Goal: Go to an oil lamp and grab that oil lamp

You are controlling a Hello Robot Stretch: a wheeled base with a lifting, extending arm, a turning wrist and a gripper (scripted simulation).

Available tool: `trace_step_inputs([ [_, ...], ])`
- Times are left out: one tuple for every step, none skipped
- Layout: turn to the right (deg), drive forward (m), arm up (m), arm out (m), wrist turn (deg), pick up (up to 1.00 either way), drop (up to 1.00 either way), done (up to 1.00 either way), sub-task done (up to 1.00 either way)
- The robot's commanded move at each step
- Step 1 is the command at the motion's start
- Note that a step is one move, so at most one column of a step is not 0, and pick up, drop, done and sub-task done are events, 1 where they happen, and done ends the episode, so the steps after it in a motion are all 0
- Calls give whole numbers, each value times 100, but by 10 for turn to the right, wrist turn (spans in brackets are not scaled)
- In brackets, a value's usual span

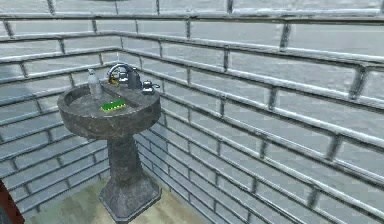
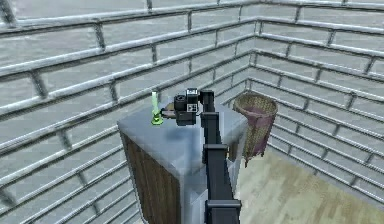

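Standing on the grey top of the cabinet [image 2: 165,140], near its far left corner: a small green upright thing with a wider base, taken here for the oil lamp [image 2: 155,112]. Reaching across that same top from the cabinet's near edge, the dark arm [image 2: 212,175], with the gripper [image 2: 170,112] just beside the lamp, toward the cabinet's middle. Impossible to tell the claw's state, whether released, clenched or grasping anything, with the lamp standing on the cabinet top right at the fingers; equally unclear whether touching or slightly apart. Judged to be the last approach before the grasp. Best done slowly: line the fingers up with the narrow stem rather than the wider base, stay level above the cabinet top without scraping it, avoid nudging the lamp toward the cabinet's far edge, then lift straight up clear of the top before drawing back. On the floor beyond the cabinet's right side, a wicker basket [image 2: 257,125], well out of the way.
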Motion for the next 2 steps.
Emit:
trace_step_inputs([
  [0,0,10,0,0,0,0,0,0],
  [0,0,0,0,0,0,0,100,0],
])
